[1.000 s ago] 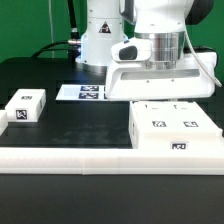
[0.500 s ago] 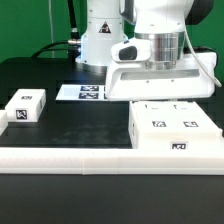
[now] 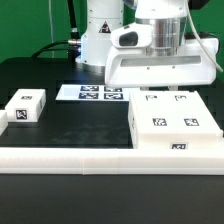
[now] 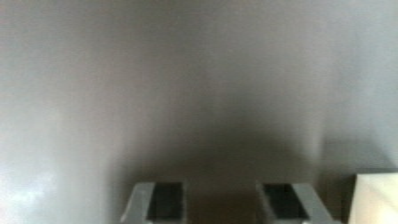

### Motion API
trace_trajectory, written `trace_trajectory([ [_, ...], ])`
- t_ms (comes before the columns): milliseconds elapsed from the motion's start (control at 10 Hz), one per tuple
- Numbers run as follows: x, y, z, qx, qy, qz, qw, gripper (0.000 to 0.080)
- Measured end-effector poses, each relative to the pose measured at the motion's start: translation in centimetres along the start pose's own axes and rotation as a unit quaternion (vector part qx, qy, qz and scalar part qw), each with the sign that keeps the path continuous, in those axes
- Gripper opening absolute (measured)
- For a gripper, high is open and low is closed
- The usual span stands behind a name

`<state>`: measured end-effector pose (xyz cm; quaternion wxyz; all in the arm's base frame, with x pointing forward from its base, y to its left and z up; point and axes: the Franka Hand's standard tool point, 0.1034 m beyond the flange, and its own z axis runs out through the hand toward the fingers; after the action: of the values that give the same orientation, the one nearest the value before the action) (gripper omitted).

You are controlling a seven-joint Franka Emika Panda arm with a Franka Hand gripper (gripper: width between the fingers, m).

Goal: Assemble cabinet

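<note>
The middle of the black bench (image 3: 85,128) lies open, a broad bare stretch between the small white block (image 3: 25,105) at the exterior view's left and the cabinet (image 3: 172,125) at its right. Over the cabinet's rear hangs the arm (image 3: 160,38), barring the way down there.

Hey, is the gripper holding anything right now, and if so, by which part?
The cabinet is held, by its rear end. The gripper has its fingers apart with part of that end between them, and the cabinet's rear is being tipped up by them.
</note>
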<state>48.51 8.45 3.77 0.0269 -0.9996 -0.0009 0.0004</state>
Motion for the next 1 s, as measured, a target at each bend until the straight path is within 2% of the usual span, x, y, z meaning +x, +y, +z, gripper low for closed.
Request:
trace_trajectory([
  [200,0.4,0.1,-2.1,0.0,-0.018,0.003,1.0,0.0181],
  [700,0.3,-0.3,-2.1,0.0,-0.017,0.0,1.0,0.0181],
  [1000,0.7,-0.5,-4.1,0.0,-0.02,-0.002,1.0,0.0179],
])
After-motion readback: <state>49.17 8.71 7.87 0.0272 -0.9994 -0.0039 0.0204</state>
